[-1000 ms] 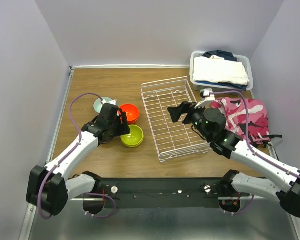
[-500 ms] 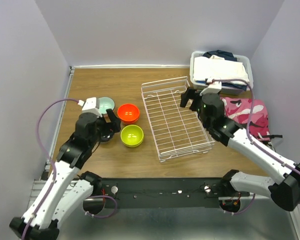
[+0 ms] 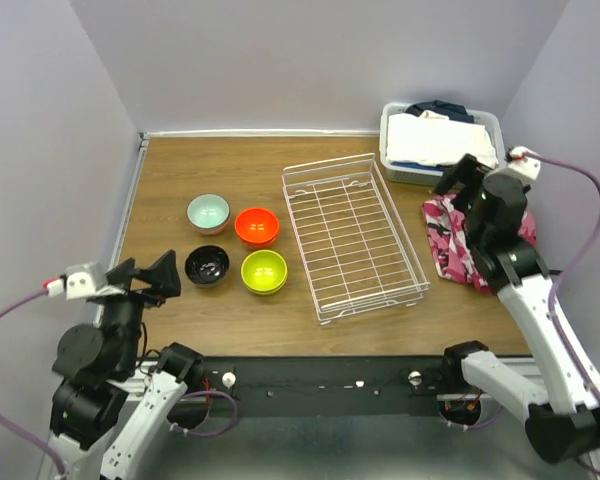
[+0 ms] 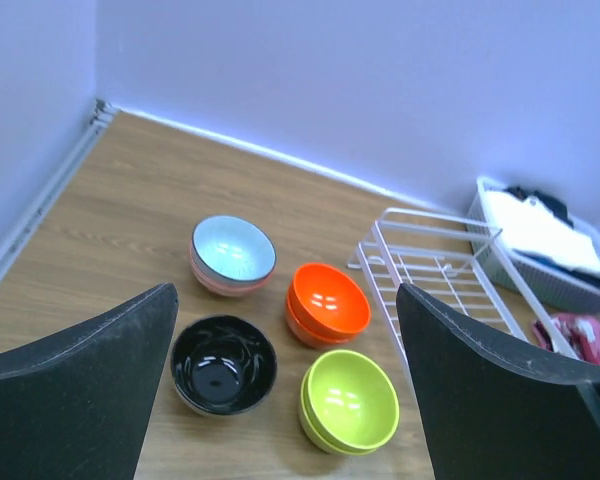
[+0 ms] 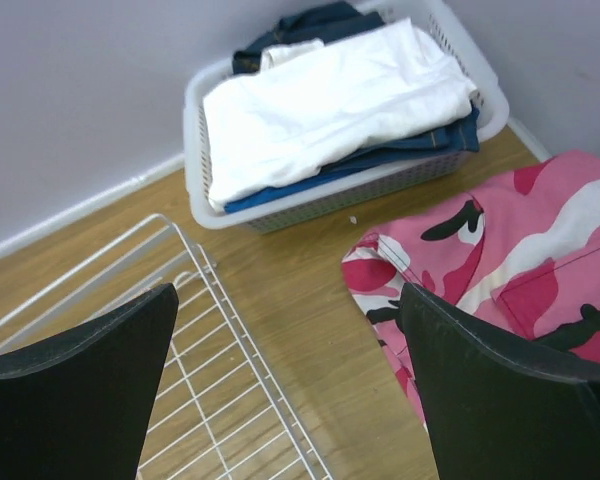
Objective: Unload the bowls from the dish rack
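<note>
Lavender walls box in a wood table where the unloading looks all but done. At far left, the left gripper hangs over the near edge, its jaws spread wide and holding nothing. Beyond it the bowls sit in four close piles: blue, dark-lined, orange and green. The rack lies just beside them, its wires bare. The right gripper, equally wide and unloaded, hovers over a pink cloth near the clothes bin.

By my reading only parking is left. That is best done with both arms high and well wide of the piles.

From overhead the piles pass for single bowls. The left wrist view catches extra rims under blue, orange and green. The right wrist view shows only a rack corner, cloth and bin.
</note>
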